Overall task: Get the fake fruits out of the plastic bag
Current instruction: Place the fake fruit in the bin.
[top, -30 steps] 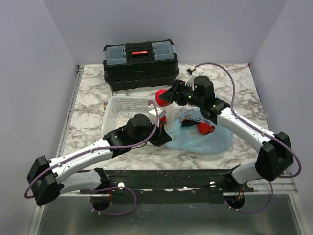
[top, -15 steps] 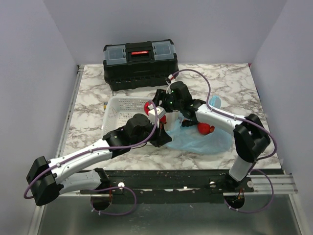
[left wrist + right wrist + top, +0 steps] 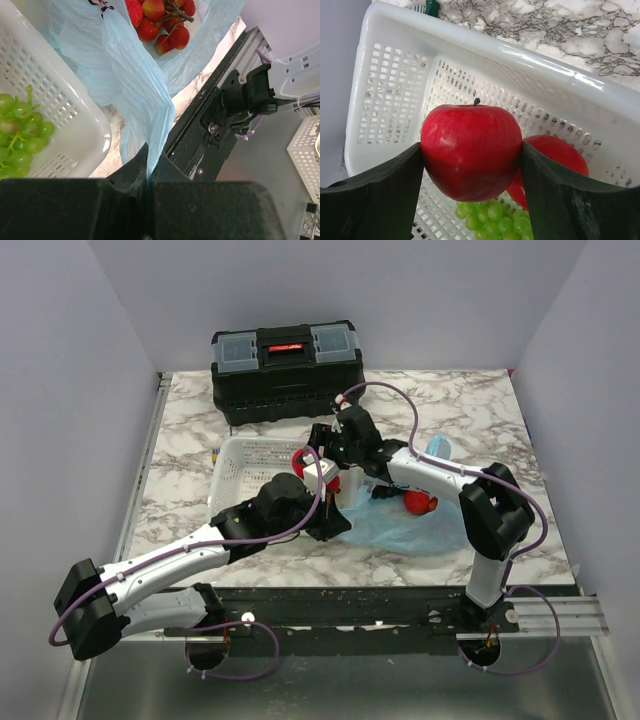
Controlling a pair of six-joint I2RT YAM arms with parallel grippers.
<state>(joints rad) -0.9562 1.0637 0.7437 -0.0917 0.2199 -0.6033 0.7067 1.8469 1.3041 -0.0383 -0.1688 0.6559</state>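
The light-blue plastic bag (image 3: 405, 525) lies on the marble table right of the white basket (image 3: 240, 462). My left gripper (image 3: 330, 523) is shut on a fold of the bag (image 3: 150, 125) at its left edge. Red berries (image 3: 167, 25) lie inside the bag, and they show as a red cluster (image 3: 420, 503) from above. My right gripper (image 3: 305, 458) is shut on a red apple (image 3: 471, 150) and holds it above the basket (image 3: 485, 55). A second red fruit (image 3: 555, 155) and pale green grapes (image 3: 492, 220) lie in the basket below it.
A black toolbox (image 3: 287, 375) stands at the back of the table behind the basket. The black frame rail (image 3: 400, 615) runs along the near edge. A small part of the light-blue bag shows just behind the right arm. Green grapes (image 3: 20, 135) show in the basket beside the bag.
My right gripper has carried the red apple leftward from above the bag to over the basket. The left gripper has stayed still, holding the bag.
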